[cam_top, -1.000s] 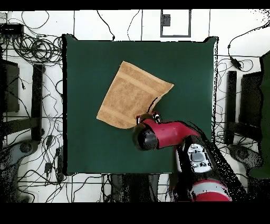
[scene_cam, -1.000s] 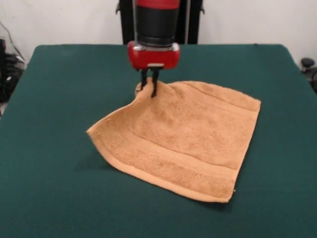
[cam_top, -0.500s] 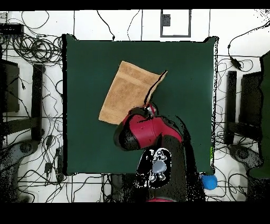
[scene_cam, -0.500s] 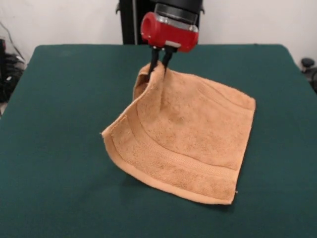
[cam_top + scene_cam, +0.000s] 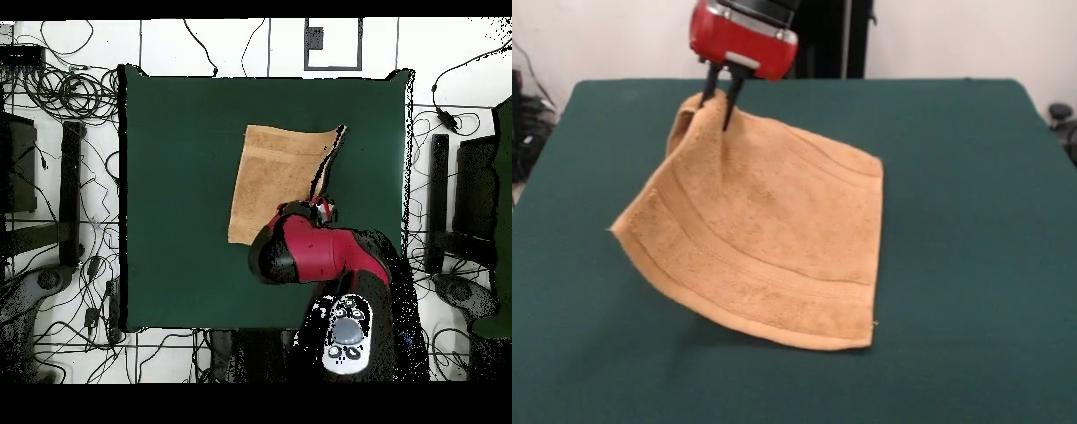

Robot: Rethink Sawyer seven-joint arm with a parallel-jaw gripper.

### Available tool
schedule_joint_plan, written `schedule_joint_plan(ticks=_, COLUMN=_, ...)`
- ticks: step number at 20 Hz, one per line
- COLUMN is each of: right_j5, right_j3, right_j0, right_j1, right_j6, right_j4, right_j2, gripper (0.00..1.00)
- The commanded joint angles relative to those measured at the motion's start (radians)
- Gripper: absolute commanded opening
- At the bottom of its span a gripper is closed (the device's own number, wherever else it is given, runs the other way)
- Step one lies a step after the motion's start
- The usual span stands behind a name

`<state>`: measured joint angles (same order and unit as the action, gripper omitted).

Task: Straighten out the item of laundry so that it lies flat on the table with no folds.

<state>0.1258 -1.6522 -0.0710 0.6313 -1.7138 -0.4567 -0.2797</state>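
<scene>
Gripper (image 5: 724,104) upper left of front view, pinched on towel (image 5: 768,230) corner, lifted (likely so cloth hangs and creases drop out). Rest slopes down right; lower right edge rests on table (image 5: 971,221), centre frame.

Front and overhead views share the table (image 5: 971,177).

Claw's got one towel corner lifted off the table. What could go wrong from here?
The claw pinches only a small bit of the towel at one corner, so the cloth may slip out mid-pull. The lifted corner curls over beside the claw; released here, it would likely drop back folded. Only the towel's right side in the front view seems to rest on the table, so further pulling may drag the whole towel rather than flatten it.
</scene>
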Motion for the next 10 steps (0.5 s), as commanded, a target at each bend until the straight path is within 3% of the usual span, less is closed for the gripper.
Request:
schedule_joint_plan(ticks=1, right_j5=0.018, right_j3=0.002, right_j0=0.007, right_j1=-0.032, right_j6=-0.208, right_j4=0.077, right_j2=-0.011, gripper=0.0)
schedule_joint_plan(ticks=5, right_j5=-0.017, right_j3=-0.01, right_j0=-0.051, right_j1=-0.031, right_j6=-0.164, right_j4=0.065, right_j2=0.055, gripper=0.0)
schedule_joint_plan(ticks=7, right_j5=-0.062, right_j3=-0.038, right_j0=-0.181, right_j1=-0.032, right_j6=-0.106, right_j4=0.031, right_j2=0.211, gripper=0.0)
schedule_joint_plan(ticks=9, right_j5=-0.19, right_j3=-0.094, right_j0=-0.462, right_j1=-0.094, right_j6=-0.071, right_j4=-0.082, right_j2=0.545, gripper=0.0)
schedule_joint_plan(ticks=10, right_j5=-0.221, right_j3=-0.086, right_j0=-0.489, right_j1=-0.117, right_j6=-0.074, right_j4=-0.116, right_j2=0.579, gripper=0.0)
